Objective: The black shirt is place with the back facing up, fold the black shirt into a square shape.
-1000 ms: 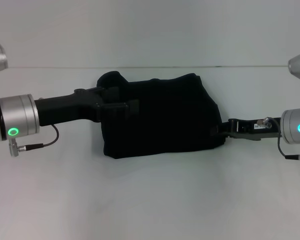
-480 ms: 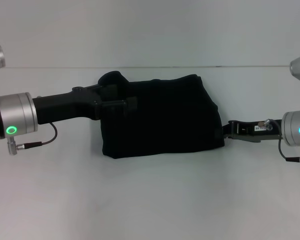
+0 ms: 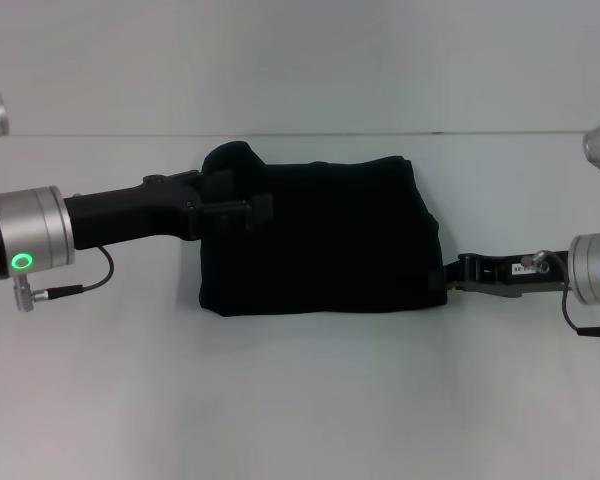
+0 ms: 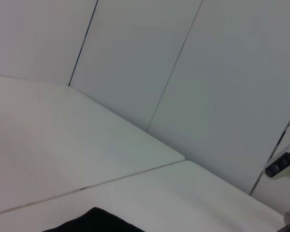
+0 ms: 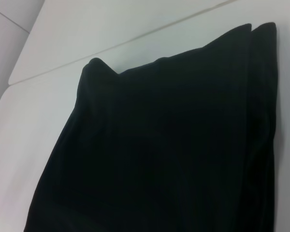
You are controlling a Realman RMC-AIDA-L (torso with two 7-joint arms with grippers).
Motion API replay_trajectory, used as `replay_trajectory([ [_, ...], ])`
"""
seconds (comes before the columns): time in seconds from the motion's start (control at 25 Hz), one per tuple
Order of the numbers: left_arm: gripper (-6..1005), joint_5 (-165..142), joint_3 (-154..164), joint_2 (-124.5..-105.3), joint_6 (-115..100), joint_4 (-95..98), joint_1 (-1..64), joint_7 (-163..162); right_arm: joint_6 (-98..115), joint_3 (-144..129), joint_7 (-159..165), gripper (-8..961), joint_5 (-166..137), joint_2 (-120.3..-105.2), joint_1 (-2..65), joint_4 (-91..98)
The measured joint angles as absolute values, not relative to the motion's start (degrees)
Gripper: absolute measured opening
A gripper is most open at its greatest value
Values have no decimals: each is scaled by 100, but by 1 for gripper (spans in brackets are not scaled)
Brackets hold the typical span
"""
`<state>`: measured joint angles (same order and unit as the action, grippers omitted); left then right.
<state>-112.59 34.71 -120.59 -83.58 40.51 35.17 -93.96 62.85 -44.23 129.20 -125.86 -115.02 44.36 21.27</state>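
— Two arms at one cloth: what do we see?
— We see the black shirt (image 3: 320, 235) folded into a rough block in the middle of the white table (image 3: 300, 400). The left gripper (image 3: 250, 208) reaches over its upper left corner; the right gripper (image 3: 450, 275) sits at its lower right edge.
— Fingers open or closed?
— The left open; we cannot tell for the right.

silver wrists — one green ring, one blue, black tools
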Motion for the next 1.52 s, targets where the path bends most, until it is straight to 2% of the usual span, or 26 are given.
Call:
replay_trajectory([
  [0.76, 909, -11244, 3471, -12058, -8358, 4042, 3526, -9445, 6892, -4166, 12588, 110, -12587, -11461, 4176, 2509],
  [1.12, 910, -11203, 3473, -12076, -8343, 4014, 3624, -9424, 7594, -3567, 12460, 335, -12539, -11384, 3650, 3462],
  [1.32, 910, -11198, 3482, -12095, -8331, 3988, 3736, -9470, 8176, -3113, 11799, 507, -12149, -11253, 3545, 3697],
  [1.52, 911, -11138, 3479, -12101, -8351, 3981, 3796, -9573, 8515, -3055, 11075, 562, -11742, -11132, 3579, 3709],
])
